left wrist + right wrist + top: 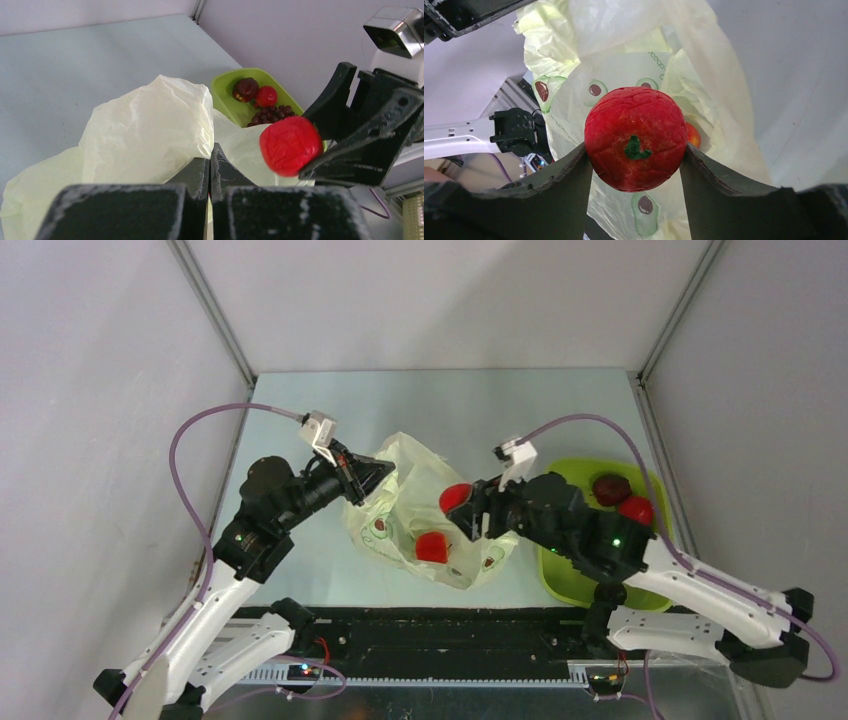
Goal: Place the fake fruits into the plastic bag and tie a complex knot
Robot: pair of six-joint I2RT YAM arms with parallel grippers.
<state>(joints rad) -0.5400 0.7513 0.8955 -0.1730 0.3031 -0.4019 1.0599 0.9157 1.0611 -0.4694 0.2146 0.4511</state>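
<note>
1. The bench point(450, 410) is a pale blue surface, and the plastic bag point(410, 510) lies crumpled near its middle, between the two arms.
2. The plastic bag is thin cream film with small round green-and-brown prints. Its mouth stands raised and faces the right arm's side.
3. The lime-green tray point(560, 580) sits on the bench just beside the bag, on the right arm's side.
4. The right gripper point(462, 505) hovers over the bag's open mouth. Its jaws are spread about a red fruit point(636, 145) and clamp it from both sides.
5. The left gripper point(210, 160) is at the bag's far upper edge, on the left arm's side. Its jaws are fully closed. They seem to pinch the film of the bag's rim, though the left wrist view hides the contact itself behind the fingers.
6. The red fruit has a wrinkled skin and a small green stem mark. It hangs above the bag and clear of the film.
7. A second red fruit point(432, 547) lies inside the bag, low down near the front edge.
8. A maroon fruit point(245, 89), a small red fruit point(266, 96) and a grape cluster point(270, 114) lie together in the tray's far end, outside the bag.
</note>
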